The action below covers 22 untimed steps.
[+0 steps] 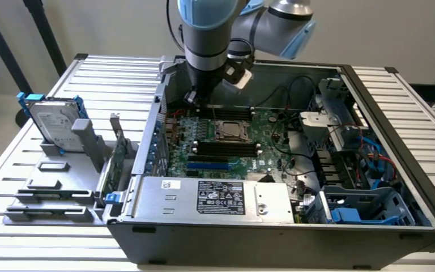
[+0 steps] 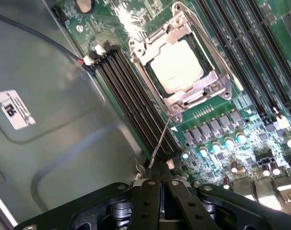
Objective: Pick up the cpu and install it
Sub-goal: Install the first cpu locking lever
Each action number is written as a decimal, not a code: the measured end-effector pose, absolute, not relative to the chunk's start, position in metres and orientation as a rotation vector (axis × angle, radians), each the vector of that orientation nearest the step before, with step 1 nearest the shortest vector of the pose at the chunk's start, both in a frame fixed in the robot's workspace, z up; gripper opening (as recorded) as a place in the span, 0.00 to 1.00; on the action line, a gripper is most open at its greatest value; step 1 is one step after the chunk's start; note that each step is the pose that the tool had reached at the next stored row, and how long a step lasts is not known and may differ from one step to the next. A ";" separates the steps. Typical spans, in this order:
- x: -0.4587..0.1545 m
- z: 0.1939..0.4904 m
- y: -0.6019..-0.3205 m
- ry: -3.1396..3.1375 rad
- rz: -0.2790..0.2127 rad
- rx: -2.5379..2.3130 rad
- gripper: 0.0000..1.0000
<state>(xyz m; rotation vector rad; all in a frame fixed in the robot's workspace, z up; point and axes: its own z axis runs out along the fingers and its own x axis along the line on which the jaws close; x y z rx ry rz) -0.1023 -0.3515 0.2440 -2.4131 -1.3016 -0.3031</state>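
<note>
The cpu (image 2: 176,67) is a dull silver square lying flat in the motherboard socket, inside the socket's metal frame (image 2: 203,93). In the exterior view the cpu (image 1: 230,130) sits mid-board inside the open computer case. My gripper (image 2: 157,170) is shut and hovers beside the socket, over the end of the black memory slots (image 2: 131,96). A thin socket lever (image 2: 160,141) runs from the frame's corner to my fingertips; I cannot tell if it is pinched. From outside, the gripper (image 1: 193,102) hangs low at the board's far corner, toward the exterior view's left.
The case wall (image 2: 49,120) stands close beside the gripper. A silver hard drive with blue rails (image 1: 55,122) and a green card (image 1: 115,161) stand in a grey holder outside the case. The power supply (image 1: 217,198) and blue drive cage (image 1: 361,209) fill the case's near side.
</note>
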 end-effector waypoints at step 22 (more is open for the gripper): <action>-0.084 0.243 -0.354 -1.302 -0.303 -2.413 0.11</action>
